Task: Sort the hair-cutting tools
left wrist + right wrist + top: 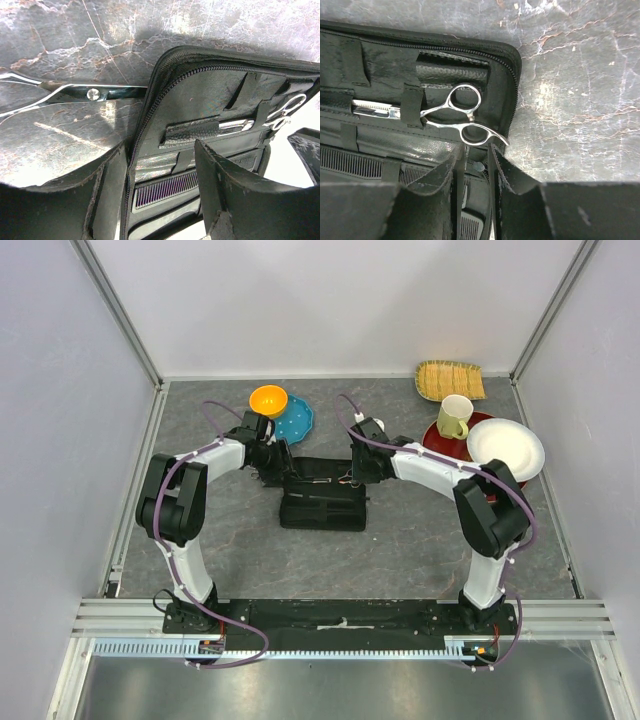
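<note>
Left end effector [159,145] hangs wide and empty over the open case [200,95]. Loose scissors [92,93] lie on the table [75,30] at its ten o'clock, long axis nine-to-three, nearest this arm. Right end effector [475,152] is narrowed; whether it grips anything, I cannot tell. Second scissors [465,117] sit strapped inside.

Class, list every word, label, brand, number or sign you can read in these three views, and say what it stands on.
None: no readable text shows on the open black case, the strapped-in scissors, the loose scissors beside the case, or the comb.
</note>
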`<state>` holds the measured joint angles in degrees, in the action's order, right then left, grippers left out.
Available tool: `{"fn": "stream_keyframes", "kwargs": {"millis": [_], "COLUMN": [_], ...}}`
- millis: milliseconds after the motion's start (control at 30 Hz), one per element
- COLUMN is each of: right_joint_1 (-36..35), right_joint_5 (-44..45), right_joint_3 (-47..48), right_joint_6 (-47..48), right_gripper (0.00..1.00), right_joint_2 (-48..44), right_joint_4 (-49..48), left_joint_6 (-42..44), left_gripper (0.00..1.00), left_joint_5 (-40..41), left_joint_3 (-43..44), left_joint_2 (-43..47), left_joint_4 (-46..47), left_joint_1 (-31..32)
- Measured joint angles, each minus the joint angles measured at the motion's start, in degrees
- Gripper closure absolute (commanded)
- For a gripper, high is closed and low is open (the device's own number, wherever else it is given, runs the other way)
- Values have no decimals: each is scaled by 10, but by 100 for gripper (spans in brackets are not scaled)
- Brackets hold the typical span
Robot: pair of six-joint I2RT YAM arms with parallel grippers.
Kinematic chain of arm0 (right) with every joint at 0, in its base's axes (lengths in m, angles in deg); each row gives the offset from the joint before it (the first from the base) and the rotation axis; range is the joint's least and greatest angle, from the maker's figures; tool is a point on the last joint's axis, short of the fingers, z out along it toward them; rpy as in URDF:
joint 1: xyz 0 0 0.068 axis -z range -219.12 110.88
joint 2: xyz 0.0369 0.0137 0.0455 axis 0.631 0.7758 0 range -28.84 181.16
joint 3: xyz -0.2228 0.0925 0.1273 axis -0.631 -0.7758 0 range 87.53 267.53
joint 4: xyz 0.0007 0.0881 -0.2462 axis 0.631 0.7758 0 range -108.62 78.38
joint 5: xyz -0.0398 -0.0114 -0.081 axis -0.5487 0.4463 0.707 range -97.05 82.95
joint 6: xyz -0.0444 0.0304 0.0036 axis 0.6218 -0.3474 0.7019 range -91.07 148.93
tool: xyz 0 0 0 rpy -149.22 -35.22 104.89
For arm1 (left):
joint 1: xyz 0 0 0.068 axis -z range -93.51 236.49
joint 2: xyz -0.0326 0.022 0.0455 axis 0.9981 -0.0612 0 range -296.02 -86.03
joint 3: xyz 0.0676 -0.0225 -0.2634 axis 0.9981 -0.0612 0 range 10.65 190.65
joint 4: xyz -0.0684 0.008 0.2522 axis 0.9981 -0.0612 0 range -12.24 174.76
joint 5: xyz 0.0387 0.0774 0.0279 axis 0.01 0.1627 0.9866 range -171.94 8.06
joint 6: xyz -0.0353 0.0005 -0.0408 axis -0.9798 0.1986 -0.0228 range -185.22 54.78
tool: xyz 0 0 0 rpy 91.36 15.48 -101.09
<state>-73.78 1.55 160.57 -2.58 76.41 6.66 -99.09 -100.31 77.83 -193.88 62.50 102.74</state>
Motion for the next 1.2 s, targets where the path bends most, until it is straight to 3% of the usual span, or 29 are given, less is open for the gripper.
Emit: {"fn": "stream_keyframes", "kwargs": {"millis": [367, 733, 1200], "right_joint_1": [0, -1, -1], "right_joint_5": [-9, 22, 53], "right_joint_3": [2, -6, -52], "right_joint_6": [-25, -114, -256], "right_gripper": [72, 61, 80], "right_joint_2": [37, 41, 13], "right_joint_4": [1, -8, -39], "left_joint_6": [-4, -6, -12], "left_gripper": [37, 37, 37], "left_joint_5": [-2, -3, -17], "left_joint_3": [-4, -4, -9], "left_joint_2": [1, 1, 1], "left_joint_4": [3, 5, 12], "left_joint_1": [0, 0, 0]}}
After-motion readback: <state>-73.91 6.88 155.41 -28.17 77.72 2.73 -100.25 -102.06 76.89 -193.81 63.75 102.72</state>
